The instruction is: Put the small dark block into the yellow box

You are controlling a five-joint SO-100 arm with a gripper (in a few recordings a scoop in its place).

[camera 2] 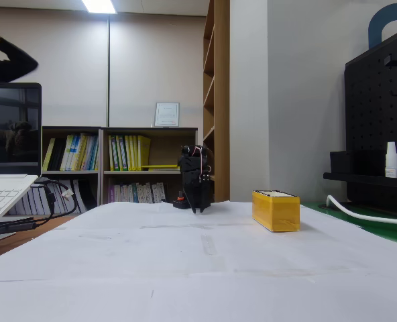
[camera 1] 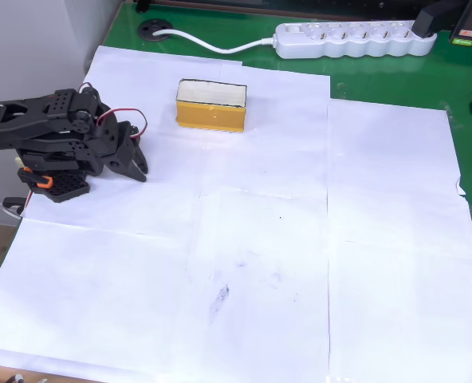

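The yellow box (camera 1: 211, 116) stands on the white paper at the back of the table, its cream inside facing up; in the fixed view the yellow box (camera 2: 275, 210) sits right of centre. The black arm is folded at the left edge. Its gripper (camera 1: 139, 165) points down at the paper, left of the box and well apart from it, with the fingers together and nothing seen between them. In the fixed view the gripper (camera 2: 200, 205) hangs just above the table, left of the box. The small dark block is out of view.
White paper sheets (camera 1: 300, 239) cover a green table. A white power strip (camera 1: 352, 38) with its cable lies along the back edge. In the fixed view a laptop (camera 2: 4, 191) stands at the left and a black pegboard (camera 2: 379, 121) at the right.
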